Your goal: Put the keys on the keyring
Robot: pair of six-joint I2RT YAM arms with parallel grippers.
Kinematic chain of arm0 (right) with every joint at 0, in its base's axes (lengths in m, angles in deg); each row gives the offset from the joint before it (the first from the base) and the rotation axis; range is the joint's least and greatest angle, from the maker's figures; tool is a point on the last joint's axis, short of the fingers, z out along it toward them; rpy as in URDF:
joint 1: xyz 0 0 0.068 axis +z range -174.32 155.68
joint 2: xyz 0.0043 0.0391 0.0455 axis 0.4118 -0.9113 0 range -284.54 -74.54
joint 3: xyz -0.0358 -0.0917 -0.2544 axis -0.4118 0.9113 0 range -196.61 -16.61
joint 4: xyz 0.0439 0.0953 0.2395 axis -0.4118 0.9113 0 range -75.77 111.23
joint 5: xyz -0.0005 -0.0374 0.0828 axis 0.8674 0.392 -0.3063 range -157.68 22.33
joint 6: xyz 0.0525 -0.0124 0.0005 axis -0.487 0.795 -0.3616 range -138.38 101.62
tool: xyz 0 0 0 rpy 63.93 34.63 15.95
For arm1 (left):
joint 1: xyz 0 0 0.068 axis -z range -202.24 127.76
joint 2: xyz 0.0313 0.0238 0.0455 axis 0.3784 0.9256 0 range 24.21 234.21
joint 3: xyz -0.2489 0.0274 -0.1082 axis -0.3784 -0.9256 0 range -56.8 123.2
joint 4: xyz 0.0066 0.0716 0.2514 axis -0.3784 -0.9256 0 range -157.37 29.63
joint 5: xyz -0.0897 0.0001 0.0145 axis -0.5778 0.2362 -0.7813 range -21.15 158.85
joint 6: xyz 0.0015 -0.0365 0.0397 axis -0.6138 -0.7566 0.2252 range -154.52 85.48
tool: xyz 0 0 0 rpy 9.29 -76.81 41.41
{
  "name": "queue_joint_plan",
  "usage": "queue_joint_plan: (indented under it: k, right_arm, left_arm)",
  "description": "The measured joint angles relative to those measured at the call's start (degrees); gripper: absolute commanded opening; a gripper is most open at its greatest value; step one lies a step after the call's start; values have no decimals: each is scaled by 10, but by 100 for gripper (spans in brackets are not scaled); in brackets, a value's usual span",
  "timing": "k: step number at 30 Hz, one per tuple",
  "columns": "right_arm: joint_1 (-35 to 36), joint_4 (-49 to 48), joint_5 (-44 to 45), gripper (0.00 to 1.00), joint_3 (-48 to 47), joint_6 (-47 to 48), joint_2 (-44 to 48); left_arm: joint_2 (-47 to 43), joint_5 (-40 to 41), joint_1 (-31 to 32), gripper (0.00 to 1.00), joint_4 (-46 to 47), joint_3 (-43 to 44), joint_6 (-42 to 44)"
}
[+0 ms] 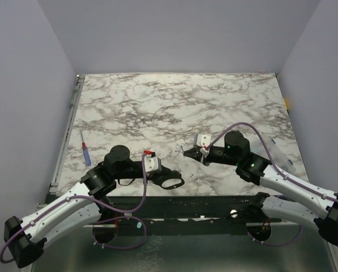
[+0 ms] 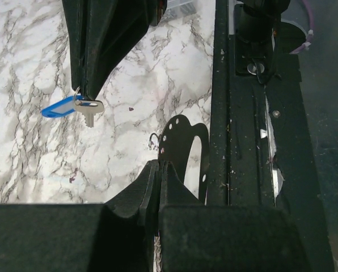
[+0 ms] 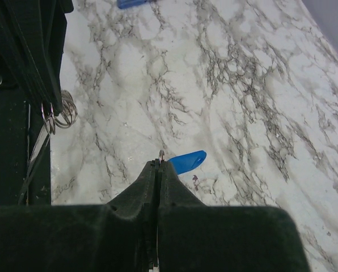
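**Both jaws closed: keyring on the left, key on the right**

Nearest the arm bases, the left gripper (image 2: 159,164) is seen raised beside the dark rail at the table's near edge, its jaws pressed fully together. The keyring (image 3: 63,110) is pinched at its tip. In the right wrist view thin silvery wire loops are shown dangling there, while in the gripper's own view a small hook of wire and a large dark plate with holes are visible above the fingertips.

Just beyond and a little to the right, the right gripper (image 3: 159,164) is pointed towards the left one, and its jaws are likewise closed tight. A silvery key (image 2: 90,110) is hung from its tip, with a blue tag (image 2: 58,109) right beside it. Whether the key's head or the small ring joining the two is clamped cannot be told. Key and keyring are near each other but apart.

Out to the left, a blue-and-red screwdriver (image 1: 85,151) is laid on the marble table (image 1: 174,96), well apart from both grippers.
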Motion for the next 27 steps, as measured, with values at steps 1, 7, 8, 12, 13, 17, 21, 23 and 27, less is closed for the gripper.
queue_joint_plan:
  k: [1,7,8,12,13,17,21,23,27]
  right_arm:
    - [0,5,-1,1,-3,3,5]
    - [0,10,1,1,-4,12,20]
    - [0,20,2,1,-8,14,17]
    - [0,54,0,1,-28,20,11]
    - [0,55,-4,1,-30,19,12]
    - [0,70,-34,1,-36,22,18]
    - [0,108,-69,1,-56,35,13]
    - [0,125,-84,1,-68,42,8]
    - [0,160,-106,1,-90,63,-4]
  left_arm:
    - [0,-2,0,0,0,0,-1]
    - [17,-5,0,0,6,9,-23]
    - [21,-5,0,0,8,11,-29]
    - [40,-10,0,0,19,21,-50]
    - [44,-11,0,0,20,23,-54]
    - [49,-13,0,0,22,28,-62]
    - [43,-12,0,0,24,31,-67]
    - [38,-11,0,0,25,31,-65]
    - [33,-9,0,0,26,31,-46]
